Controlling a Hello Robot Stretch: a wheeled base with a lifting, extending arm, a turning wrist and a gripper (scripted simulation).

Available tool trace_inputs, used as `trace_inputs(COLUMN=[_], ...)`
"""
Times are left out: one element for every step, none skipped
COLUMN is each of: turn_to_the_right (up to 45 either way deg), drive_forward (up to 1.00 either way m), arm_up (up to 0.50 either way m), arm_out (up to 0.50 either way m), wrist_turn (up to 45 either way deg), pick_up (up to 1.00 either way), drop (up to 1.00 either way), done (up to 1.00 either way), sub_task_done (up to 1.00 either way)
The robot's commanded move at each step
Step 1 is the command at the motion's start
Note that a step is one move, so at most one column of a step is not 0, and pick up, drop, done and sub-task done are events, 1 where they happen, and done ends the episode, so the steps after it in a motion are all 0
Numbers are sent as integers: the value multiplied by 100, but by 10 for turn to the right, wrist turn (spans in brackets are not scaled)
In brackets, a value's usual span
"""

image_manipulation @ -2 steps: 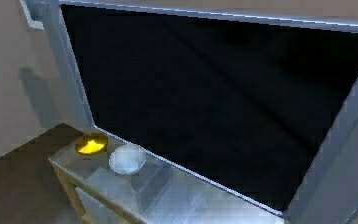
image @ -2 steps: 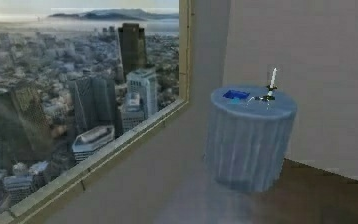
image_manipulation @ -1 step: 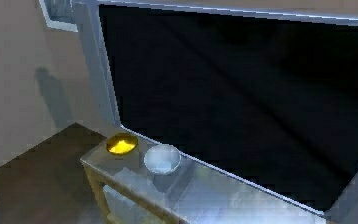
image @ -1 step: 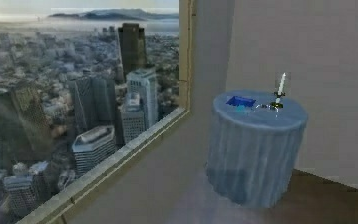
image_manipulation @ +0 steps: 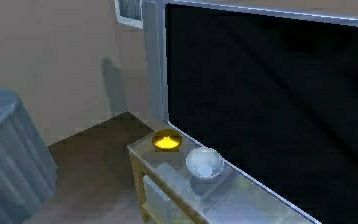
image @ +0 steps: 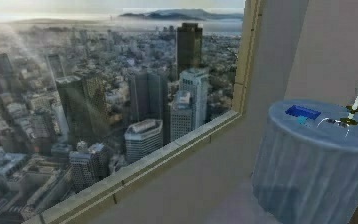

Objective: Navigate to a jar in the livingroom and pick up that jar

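We see cloth draping the round table [image: 309, 168]. The television screen [image_manipulation: 277, 100] looks glossy, the white bowl [image_manipulation: 204, 162] smooth.

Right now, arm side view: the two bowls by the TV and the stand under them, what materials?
Yellow bowl: glossy, bright glow, perhaps glass or glazed ceramic. White bowl: smooth, soft highlights, likely ceramic. Stand: pale wood-looking frame, greyer smooth top, maybe stone or laminate; unsure.

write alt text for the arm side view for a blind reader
A large dark television screen stands on a low pale stand, with a small yellow rounded thing and a white bowl on its top in front. At the left edge is a blue-grey round table near a tan wall.
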Motion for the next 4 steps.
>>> trace_inputs(turn_to_the_right=[0,0,0,0], drive_forward=[0,0,0,0], arm_up=[50,32,0,0], arm_out=[0,0,44,0], wrist_turn=[0,0,0,450], pick_up=[0,0,0,0], drop=[0,0,0,0], done=[0,0,0,0], sub_task_done=[0,0,0,0])
